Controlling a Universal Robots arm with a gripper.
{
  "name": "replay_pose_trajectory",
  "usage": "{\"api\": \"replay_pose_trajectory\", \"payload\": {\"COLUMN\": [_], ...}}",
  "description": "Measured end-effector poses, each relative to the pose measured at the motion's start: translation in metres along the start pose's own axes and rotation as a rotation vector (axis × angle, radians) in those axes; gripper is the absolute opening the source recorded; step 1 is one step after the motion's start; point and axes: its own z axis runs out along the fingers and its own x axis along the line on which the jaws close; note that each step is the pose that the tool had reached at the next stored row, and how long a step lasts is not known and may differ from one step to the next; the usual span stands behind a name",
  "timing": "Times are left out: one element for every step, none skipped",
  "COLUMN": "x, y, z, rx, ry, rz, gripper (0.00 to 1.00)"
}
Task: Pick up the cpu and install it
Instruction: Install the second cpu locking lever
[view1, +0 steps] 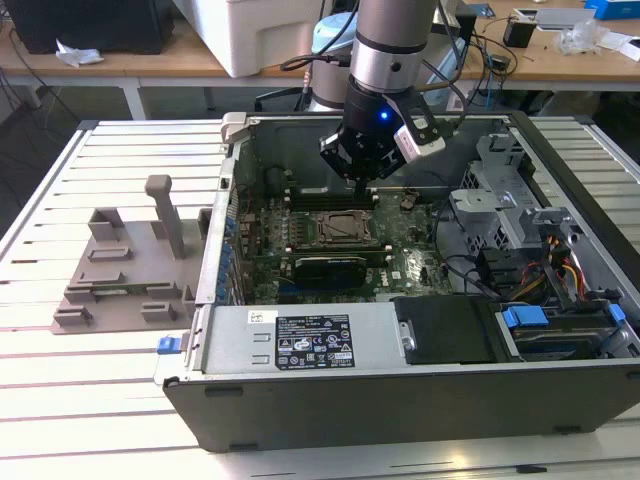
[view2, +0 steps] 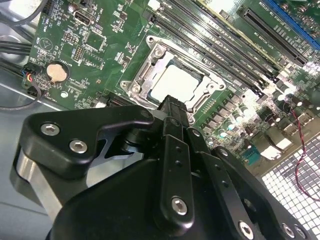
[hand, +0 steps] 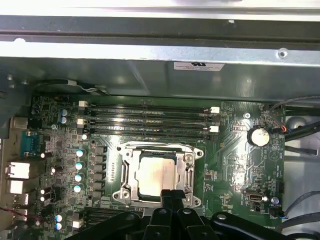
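Note:
The cpu (hand: 155, 172), a small square chip with a shiny silver top, lies flat inside the metal-framed socket (hand: 125, 172) on the green motherboard; it also shows in the second wrist view (view2: 175, 82). My gripper (view1: 358, 182) hangs inside the open computer case (view1: 400, 400), a little above the socket and toward the memory slots. In both wrist views its black fingers (hand: 172, 194) are pressed together with nothing between them, the tips (view2: 175, 103) hovering over the near edge of the chip and hiding that edge.
A grey moulded tray with upright posts (view1: 130, 270) sits on the slatted table at the exterior view's left. Inside the case are the power supply (view1: 320, 340), a metal drive cage (view1: 510, 200), cables (view1: 560, 270) and memory slots (hand: 150, 117).

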Motion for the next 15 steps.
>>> {"api": "replay_pose_trajectory", "payload": {"x": [0.0, 0.0, 0.0, 0.0001, 0.0001, 0.0001, 0.0002, 0.0003, 0.0003, 0.0004, 0.0004, 0.0004, 0.0005, 0.0005, 0.0005], "y": [-0.0001, -0.0007, -0.0015, -0.0025, -0.0032, -0.0039, -0.0065, -0.009, -0.0099, -0.0107, -0.012, -0.0137, -0.0146, -0.0153, -0.0161], "z": [-0.0001, -0.0001, -0.0001, 0.0001, 0.0001, 0.0001, 0.0003, 0.0006, 0.0007, 0.0008, 0.0009, 0.0011, 0.0013, 0.0014, 0.0015], "rx": [0.0, 0.0001, 0.0002, 0.0, 0.0001, 0.0001, 0.0, 0.0, 0.0, -0.0001, 0.0001, 0.0, 0.0001, 0.0001, 0.0001], "ry": [0.0, 0.0, 0.0001, 0.0, 0.0, 0.0001, -0.0001, 0.0, 0.0, 0.0, 0.0, 0.0, 0.0, 0.0, 0.0], "rz": [0.0, 0.0, 0.0, 0.0, 0.0, 0.0, 0.0, 0.0, 0.0, 0.0, 0.0, 0.0, 0.0, 0.0, 0.0], "gripper": [0.11, 0.11, 0.11, 0.11, 0.11, 0.11, 0.11, 0.11, 0.11, 0.11, 0.11, 0.11, 0.11, 0.11, 0.11]}}
